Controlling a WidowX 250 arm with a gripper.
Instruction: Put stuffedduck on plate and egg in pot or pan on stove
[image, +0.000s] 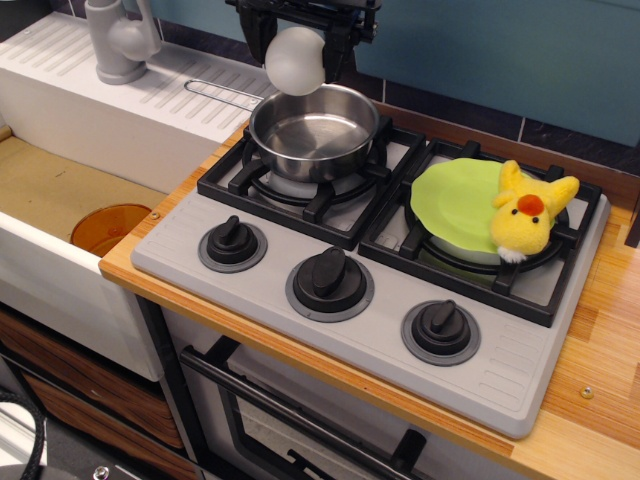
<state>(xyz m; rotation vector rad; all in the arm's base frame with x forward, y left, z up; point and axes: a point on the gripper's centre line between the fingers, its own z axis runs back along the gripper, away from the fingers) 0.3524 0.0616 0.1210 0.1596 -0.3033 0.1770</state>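
My black gripper (297, 55) hangs at the top of the view, shut on the white egg (295, 62), which it holds just above the far rim of the steel pot (314, 131). The pot is empty and stands on the left burner of the grey stove (400, 330). The lime-green plate (457, 208) lies on the right burner. The yellow stuffedduck (527, 209) lies on the plate's right edge, partly hanging over it.
Three black knobs (330, 277) line the stove's front. A white sink with a grey faucet (118, 38) lies to the left, and an orange cup (110, 228) sits in the basin. The pot's wire handle (220, 93) points left. A wooden counter (600, 340) lies to the right.
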